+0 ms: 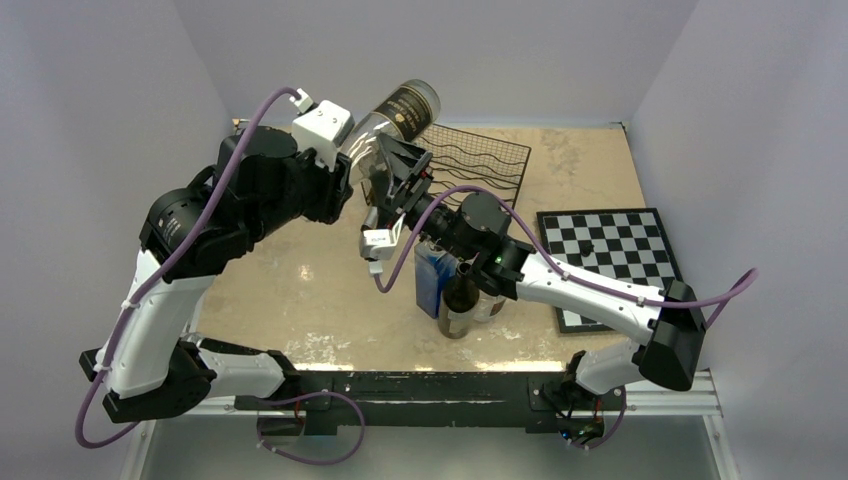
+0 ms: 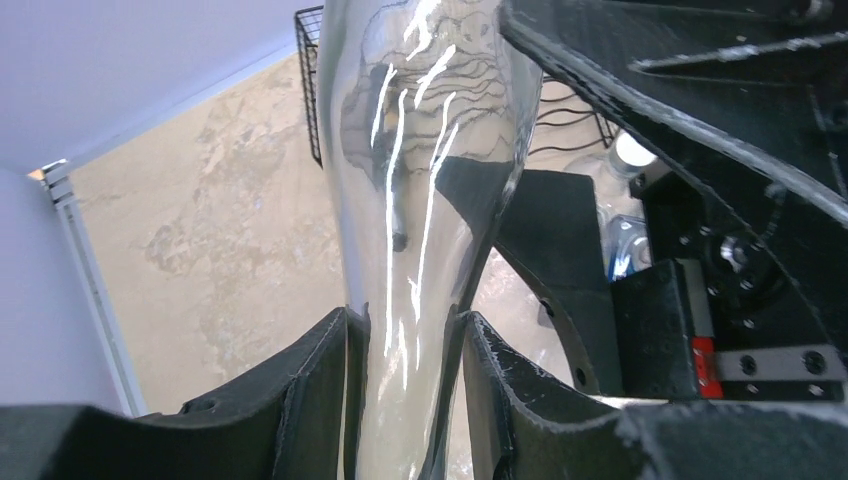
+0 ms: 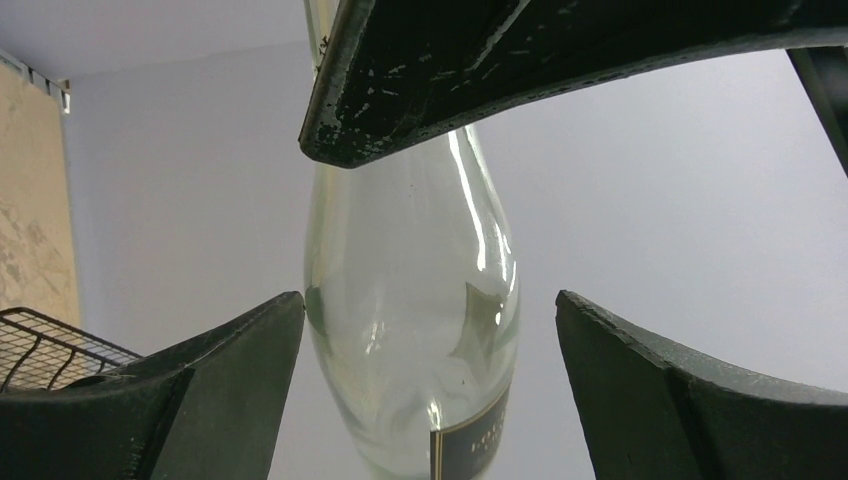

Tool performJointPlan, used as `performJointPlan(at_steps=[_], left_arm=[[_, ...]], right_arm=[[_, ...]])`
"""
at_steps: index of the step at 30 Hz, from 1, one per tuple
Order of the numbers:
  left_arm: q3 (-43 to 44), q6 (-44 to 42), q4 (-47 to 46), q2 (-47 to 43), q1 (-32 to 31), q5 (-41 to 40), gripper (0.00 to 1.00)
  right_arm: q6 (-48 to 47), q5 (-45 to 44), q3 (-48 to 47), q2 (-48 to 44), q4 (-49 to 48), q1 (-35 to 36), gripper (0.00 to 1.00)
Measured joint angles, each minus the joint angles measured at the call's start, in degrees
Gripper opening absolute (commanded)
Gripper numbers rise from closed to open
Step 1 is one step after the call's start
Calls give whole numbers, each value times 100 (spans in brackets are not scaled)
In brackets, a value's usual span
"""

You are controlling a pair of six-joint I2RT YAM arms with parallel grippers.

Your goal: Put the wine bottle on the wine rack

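As I look down from above, the wine bottle (image 1: 404,106) hangs in the air over the back of the table (image 1: 300,290). It is tipped so its labelled base points up and away toward the wine rack (image 1: 485,165), which lies flat just beyond it. The left gripper (image 1: 358,165) has it by the narrow end, which I'd say is why the heavy end rides high and free. The right gripper (image 1: 402,165) reaches in at the shoulder from the other side, probably to steady the glass for lowering into a cradle. The chessboard (image 1: 610,255) lies well apart on the right, and a few other bottles (image 1: 462,300) stand under the right arm.

From the left wrist, the fingers (image 2: 320,390) press on either side of the neck with glass filling the gap between them, so that hand is clamped on the bottle and carries all its weight. The rack's wire edge shows behind the glass.

From the right wrist, the fingers (image 3: 225,380) stand apart, straddling the bottle. There is clear space on one side, and on the other I cannot tell whether finger and glass touch. That hand is not gripping. A corner of the rack sits low on the left.
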State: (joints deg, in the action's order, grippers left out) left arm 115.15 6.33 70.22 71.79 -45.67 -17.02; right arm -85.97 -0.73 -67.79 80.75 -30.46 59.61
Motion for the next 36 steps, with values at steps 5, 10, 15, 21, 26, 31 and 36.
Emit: performJointPlan(at_steps=[5, 10, 15, 21, 26, 31, 36], left_arm=[[0, -20, -63, 55, 24, -348, 0], [0, -103, -111, 153, 28, -625, 0], [0, -151, -260, 297, 28, -782, 0], [-39, -195, -597, 501, 136, -874, 0], [-199, -245, -979, 715, 376, -813, 0], [-678, -105, -1412, 855, 883, -389, 0], [-1506, 111, -2020, 901, 1421, 46, 0]], right_arm=[[9, 0, 0, 0, -42, 0, 99], [63, -11, 0, 0, -57, 0, 99], [203, -144, -46, 0, -85, 0, 99], [306, -566, -293, 31, -385, -90, 99], [557, -1204, -601, 59, -691, -492, 99], [1528, -1869, -605, -350, -269, -1064, 99], [3373, -2358, -732, -1237, 949, -1471, 99]])
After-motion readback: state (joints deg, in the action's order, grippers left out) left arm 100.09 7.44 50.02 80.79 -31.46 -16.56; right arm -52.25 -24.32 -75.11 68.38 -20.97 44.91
